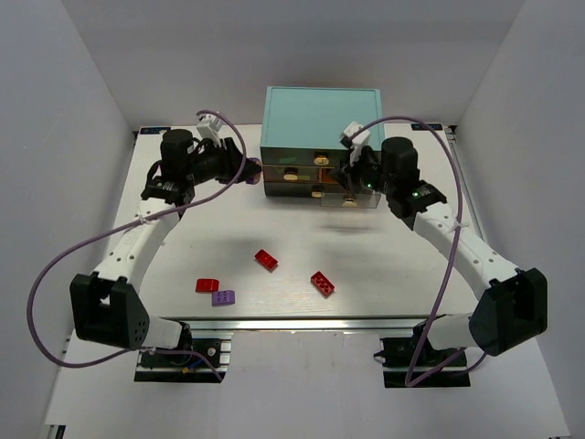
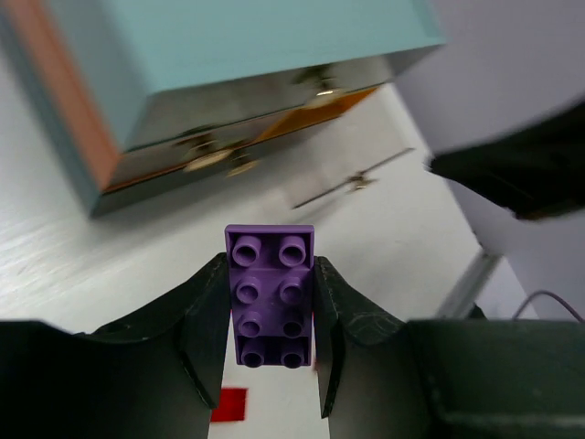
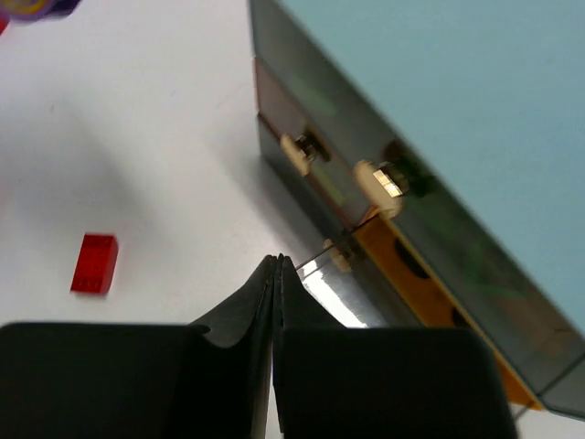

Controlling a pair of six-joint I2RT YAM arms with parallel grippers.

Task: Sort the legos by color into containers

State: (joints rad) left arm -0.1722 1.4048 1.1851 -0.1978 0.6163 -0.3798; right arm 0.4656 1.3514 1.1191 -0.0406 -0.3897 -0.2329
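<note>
My left gripper (image 2: 271, 302) is shut on a purple lego (image 2: 270, 293), studs toward the camera, held above the table left of the containers (image 1: 311, 176). These are see-through drawers with cream knobs (image 3: 379, 180) in a teal-topped cabinet (image 1: 320, 114). My right gripper (image 3: 277, 262) is shut with nothing between its fingers, its tips near the middle row's right drawer; that drawer sticks well out. On the table lie three red legos (image 1: 266, 260) (image 1: 322, 283) (image 1: 207, 285) and a second purple lego (image 1: 223, 297).
The cabinet stands at the back middle of the white table (image 1: 384, 265), with white walls around it. A purple cable (image 1: 55, 274) loops off each arm. The table's metal front rail (image 1: 302, 323) runs between the arm bases.
</note>
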